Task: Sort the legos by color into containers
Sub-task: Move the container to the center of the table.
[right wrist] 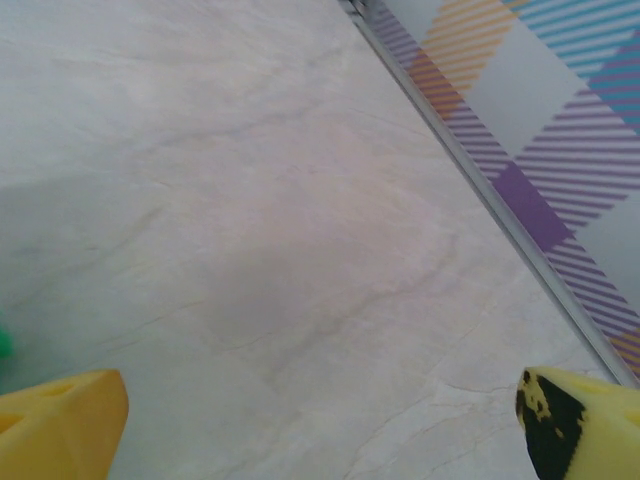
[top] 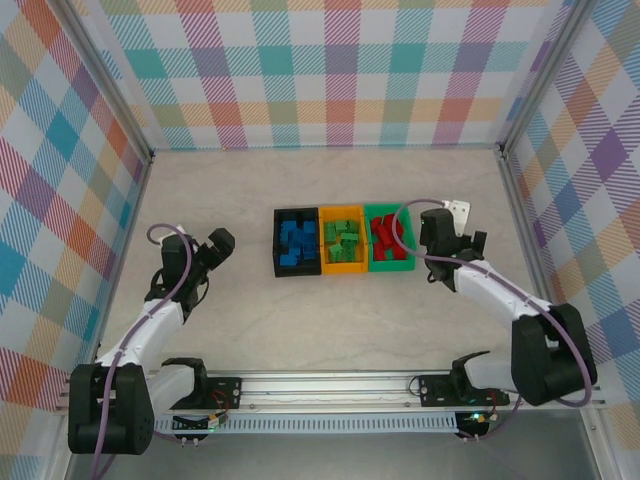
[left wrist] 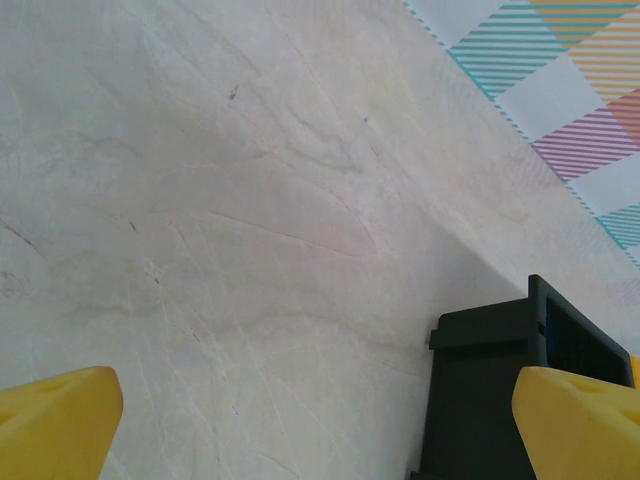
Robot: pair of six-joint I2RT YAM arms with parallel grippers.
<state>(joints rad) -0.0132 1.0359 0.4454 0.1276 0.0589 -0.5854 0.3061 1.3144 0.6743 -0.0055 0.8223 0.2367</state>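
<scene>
Two white-shelled arms (top: 150,330), black joints, lilac cables (top: 158,233) behind left pincer (top: 220,243) and right pincer (top: 455,232) — yellow fingertips (left wrist: 60,425), the right's black-smudged.

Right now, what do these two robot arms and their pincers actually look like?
Both the left arm and right arm have white tube segments joined by chunky black joints, with a pale purple cable looping alongside each. The left gripper and right gripper are black; up close, their fingertips are yellow, one right fingertip carrying a black patch.
</scene>
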